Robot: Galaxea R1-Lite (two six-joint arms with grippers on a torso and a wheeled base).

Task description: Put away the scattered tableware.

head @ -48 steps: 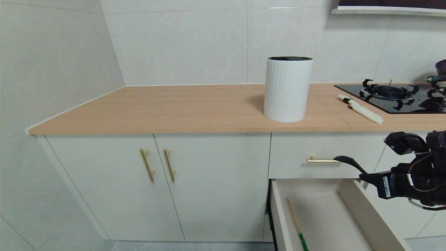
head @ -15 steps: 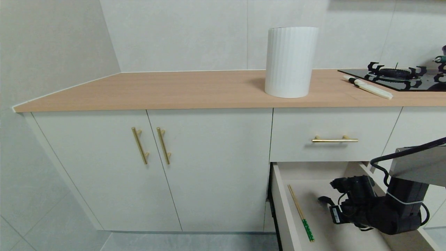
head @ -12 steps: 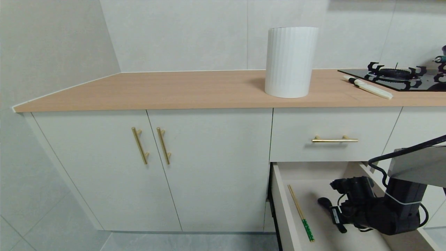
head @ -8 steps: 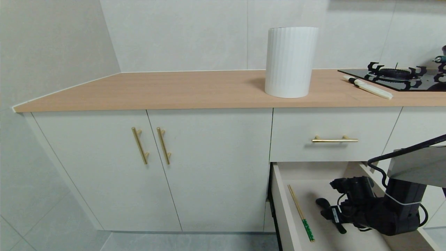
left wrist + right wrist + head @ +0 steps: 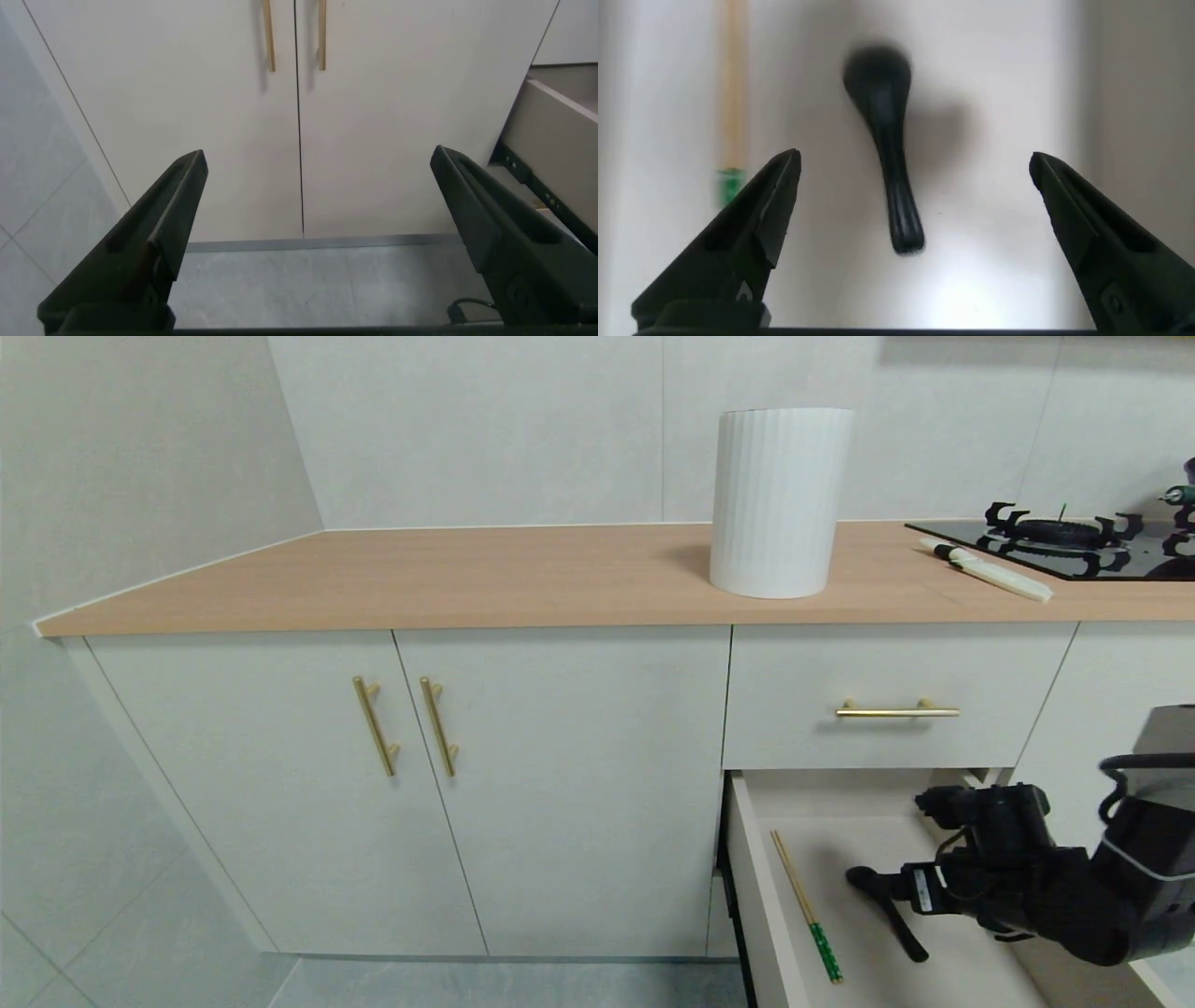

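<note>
**Head view.** The right arm [image 5: 1111,905] enters at the lower right corner of the frame. Its forearm is roughly level and its wrist reaches leftward, low over the open drawer [image 5: 752,877] at the lower right.

**Right gripper** [image 5: 912,163]. The fingers are spread wide apart and hold nothing. The right wrist view looks down at a slant on the drawer floor. There the black spoon [image 5: 889,149] lies flat in the gap between the two fingers and touches neither.

**Task objects.**
- In the head view the spoon [image 5: 892,915] lies in the lower right of the frame, on the floor of the drawer. Its bowl is toward the cabinet and its handle points toward the camera.
- A pair of chopsticks [image 5: 805,905] with green ends lies beside it, close along the drawer's left wall and apart from the spoon.
- A pale-handled knife [image 5: 990,581] lies on the wooden counter [image 5: 467,579] at the upper right of the frame. It is just in front of the black stove [image 5: 1064,537].
- A white ribbed holder [image 5: 780,504] stands upright on the counter, above and left of the drawer.

**Left gripper** [image 5: 315,163]. The fingers are wide apart and hold nothing. It is held low, facing the closed cabinet doors [image 5: 392,112] and the grey floor [image 5: 308,280] at their foot. The side of the open drawer is at the edge of that view.

**Surroundings.** A closed drawer with a brass handle [image 5: 896,711] sits directly above the open one.
</note>
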